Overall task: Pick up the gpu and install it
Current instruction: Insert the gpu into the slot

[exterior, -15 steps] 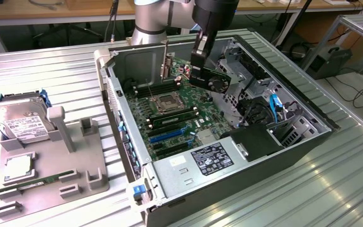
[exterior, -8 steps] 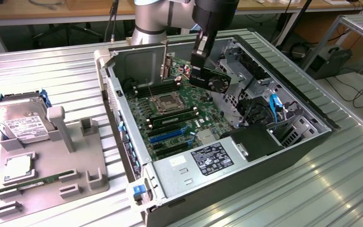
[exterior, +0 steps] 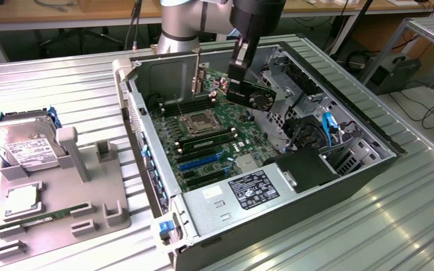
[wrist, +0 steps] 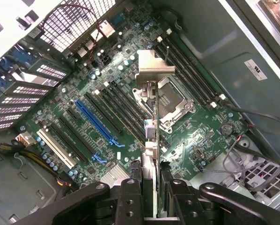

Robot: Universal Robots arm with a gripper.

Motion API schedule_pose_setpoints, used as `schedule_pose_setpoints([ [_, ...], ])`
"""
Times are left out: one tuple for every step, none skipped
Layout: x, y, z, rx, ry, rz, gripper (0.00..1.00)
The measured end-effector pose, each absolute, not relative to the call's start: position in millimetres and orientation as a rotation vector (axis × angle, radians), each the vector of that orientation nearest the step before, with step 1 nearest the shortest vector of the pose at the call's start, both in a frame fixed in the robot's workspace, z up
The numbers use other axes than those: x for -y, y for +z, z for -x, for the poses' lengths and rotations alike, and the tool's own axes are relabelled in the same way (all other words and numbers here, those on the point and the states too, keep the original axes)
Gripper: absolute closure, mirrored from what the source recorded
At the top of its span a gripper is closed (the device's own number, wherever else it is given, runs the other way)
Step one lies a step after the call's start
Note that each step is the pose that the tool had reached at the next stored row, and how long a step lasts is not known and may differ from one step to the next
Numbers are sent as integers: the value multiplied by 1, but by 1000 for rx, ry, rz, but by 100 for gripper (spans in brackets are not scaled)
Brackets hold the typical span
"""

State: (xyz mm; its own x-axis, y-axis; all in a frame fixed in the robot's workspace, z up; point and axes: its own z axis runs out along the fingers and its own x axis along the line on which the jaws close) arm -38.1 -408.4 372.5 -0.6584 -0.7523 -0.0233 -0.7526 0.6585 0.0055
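Note:
My gripper (exterior: 238, 74) hangs over the open computer case (exterior: 138, 147), shut on the gpu (exterior: 252, 96). The gpu is a small card with a black shroud and a round fan, held on edge above the motherboard (exterior: 205, 144). In the wrist view the gpu (wrist: 150, 140) appears edge-on between the black fingers (wrist: 130, 190), and its silver end bracket (wrist: 151, 68) points away from the gripper (wrist: 151, 183). It hovers above the board between the blue expansion slot (wrist: 99, 124) and the processor socket (wrist: 165, 101), touching neither.
A grey holder tray (exterior: 89, 197) on the exterior view's left carries a silver hard drive (exterior: 21, 148), a processor chip (exterior: 22, 199) and a green RAM stick (exterior: 40, 217). The power supply (exterior: 251, 189) and drive bays with cables (exterior: 330, 135) crowd the case's near end.

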Motion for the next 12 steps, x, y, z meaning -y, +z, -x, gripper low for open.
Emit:
schedule_pose_setpoints([
  [408, 372, 38, -2843, 23, 1291, 73],
  [408, 372, 38, -2843, 23, 1292, 73],
  [408, 372, 38, -2843, 23, 1292, 73],
  [408, 372, 38, -2842, 23, 1294, 73],
  [408, 372, 38, -2842, 23, 1295, 73],
  [408, 372, 38, -2841, 23, 1295, 73],
  [408, 372, 38, -2841, 23, 1296, 73],
  [408, 372, 38, -2841, 23, 1297, 73],
  [408, 372, 38, -2840, 23, 1298, 73],
  [408, 372, 38, -2840, 23, 1298, 73],
  [408, 372, 38, -2840, 23, 1299, 73],
  [408, 372, 38, -2839, 23, 1300, 73],
])
